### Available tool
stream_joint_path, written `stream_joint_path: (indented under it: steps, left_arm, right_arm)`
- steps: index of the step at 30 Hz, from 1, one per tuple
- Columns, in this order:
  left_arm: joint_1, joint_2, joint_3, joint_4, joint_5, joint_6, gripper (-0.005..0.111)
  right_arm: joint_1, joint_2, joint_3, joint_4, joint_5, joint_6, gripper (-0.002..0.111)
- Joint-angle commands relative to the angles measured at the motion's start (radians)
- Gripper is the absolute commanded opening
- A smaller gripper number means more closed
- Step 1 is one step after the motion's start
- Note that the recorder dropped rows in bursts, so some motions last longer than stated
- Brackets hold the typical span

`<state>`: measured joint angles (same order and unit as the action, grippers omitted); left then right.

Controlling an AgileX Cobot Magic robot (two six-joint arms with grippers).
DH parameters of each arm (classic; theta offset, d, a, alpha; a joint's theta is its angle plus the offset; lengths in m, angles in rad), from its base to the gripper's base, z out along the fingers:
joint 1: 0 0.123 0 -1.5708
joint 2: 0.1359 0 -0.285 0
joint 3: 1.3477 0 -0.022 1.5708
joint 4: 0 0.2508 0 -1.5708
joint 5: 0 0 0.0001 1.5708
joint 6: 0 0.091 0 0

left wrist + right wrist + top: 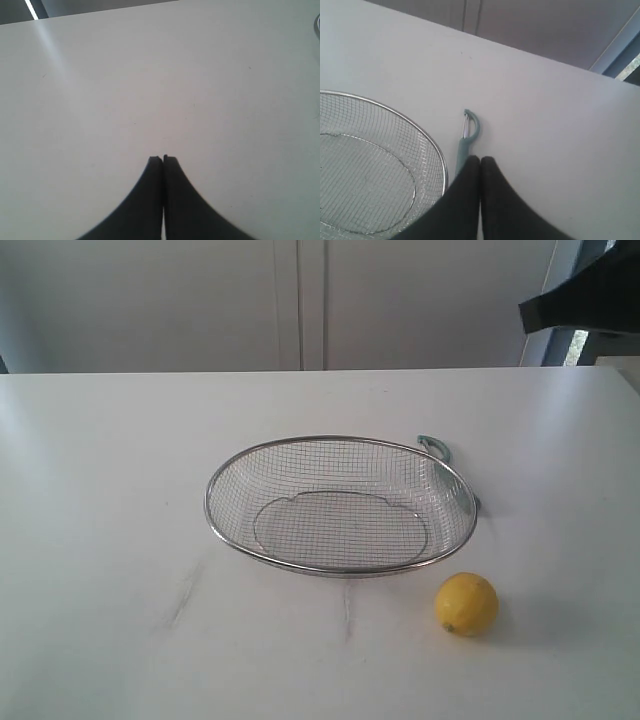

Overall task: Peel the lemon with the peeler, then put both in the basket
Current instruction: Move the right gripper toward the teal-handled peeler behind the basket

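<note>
The yellow lemon (467, 603) lies on the white table in front of the basket's right end. The wire-mesh basket (228, 472) sits mid-table and holds nothing. The teal peeler (434, 446) lies flat behind the basket's right rim, mostly hidden by the mesh in the exterior view. In the right wrist view the peeler (467, 137) lies beside the basket rim (436, 146), and my right gripper (480, 159) is shut and empty, its tips over the handle end. My left gripper (163, 158) is shut on nothing above bare table. Only my right gripper's jaws show in the exterior view.
A dark part of an arm (585, 295) pokes in at the upper right of the exterior view. The table (100, 490) ends at a pale wall behind. A sliver of the basket rim (317, 22) shows at the edge of the left wrist view.
</note>
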<state>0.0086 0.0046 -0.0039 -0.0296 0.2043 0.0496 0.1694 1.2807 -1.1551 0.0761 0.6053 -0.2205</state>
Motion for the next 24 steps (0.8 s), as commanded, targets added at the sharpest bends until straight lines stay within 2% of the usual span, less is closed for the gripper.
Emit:
stream_joint_path:
  steps: [1, 10, 18, 21, 24]
  left_arm:
    - [0.000, -0.005, 0.004, 0.001, -0.001, 0.000, 0.000]
    - [0.000, -0.005, 0.004, 0.001, -0.001, 0.000, 0.000]
    - [0.000, -0.005, 0.004, 0.001, -0.001, 0.000, 0.000]
    - [0.000, -0.005, 0.004, 0.001, -0.001, 0.000, 0.000]
    - [0.000, -0.005, 0.004, 0.001, -0.001, 0.000, 0.000]
  right_arm:
    - [0.002, 0.088, -0.007, 0.002, 0.022, 0.016, 0.000]
    - [-0.002, 0.270, -0.010, 0.004, 0.040, 0.023, 0.000]
    - [-0.081, 0.312, -0.026, 0.028, 0.072, 0.017, 0.000]
    - [-0.117, 0.317, -0.059, 0.073, 0.135, -0.030, 0.000]
    - [-0.149, 0.318, -0.091, 0.213, 0.208, -0.178, 0.000]
